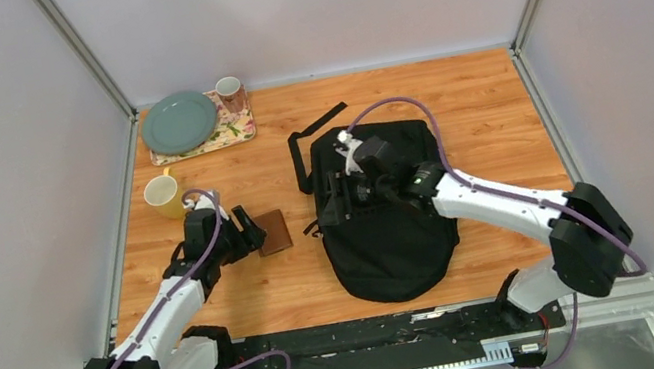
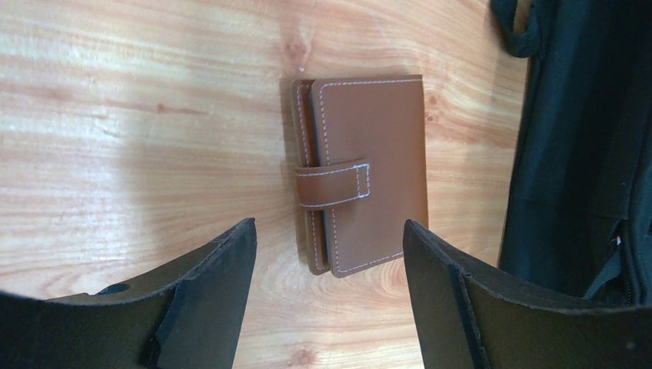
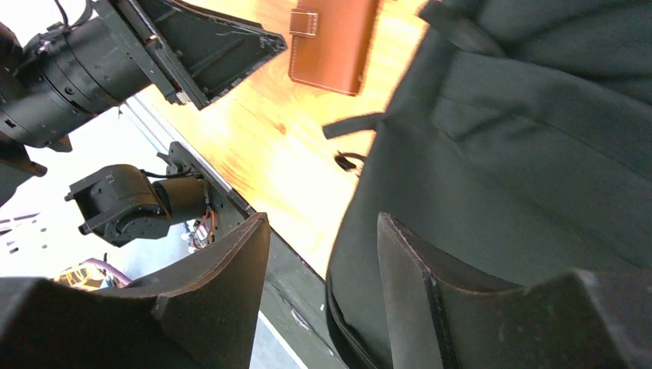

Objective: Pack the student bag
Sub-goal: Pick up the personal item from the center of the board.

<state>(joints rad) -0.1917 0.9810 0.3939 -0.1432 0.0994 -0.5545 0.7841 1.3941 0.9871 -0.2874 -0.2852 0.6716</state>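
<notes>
Okay, left gripper (image 2: 329, 231) first: its jaws are spread wide and low over the worktop (image 2: 138, 115), with nothing pinched between them. From the left wrist view, the near end of a small brown wallet (image 2: 361, 169) sits in the gap between the two dark fingers (image 2: 223, 269), and neither finger seems to touch it. The wallet lies flat, its strap closed across the cover and pale stitching round the edge. Just beside it, on the right of that view, is the dark fabric of the student bag (image 2: 577, 154). Over to the right gripper (image 3: 323, 219): its jaws are spread too and hold nothing, with one finger in front of the bag's black cloth and the other out past the bag's edge. Whether it touches the fabric, I can't tell. From above, the right gripper (image 1: 338, 201) hangs over the left side of the student bag (image 1: 388, 235), which lies flat in the middle of the worktop (image 1: 472, 108), its rounded end toward the arm bases and a strap (image 1: 318, 125) trailing at the far end. The left gripper (image 1: 250, 231) points at the wallet (image 1: 274, 231), which lies just left of the bag. Further out, a yellow mug (image 1: 163, 195) stands near the left arm, and a floral tray (image 1: 233, 132) in the far left corner carries a green plate (image 1: 179, 122) and a pink mug (image 1: 229, 90).
</notes>
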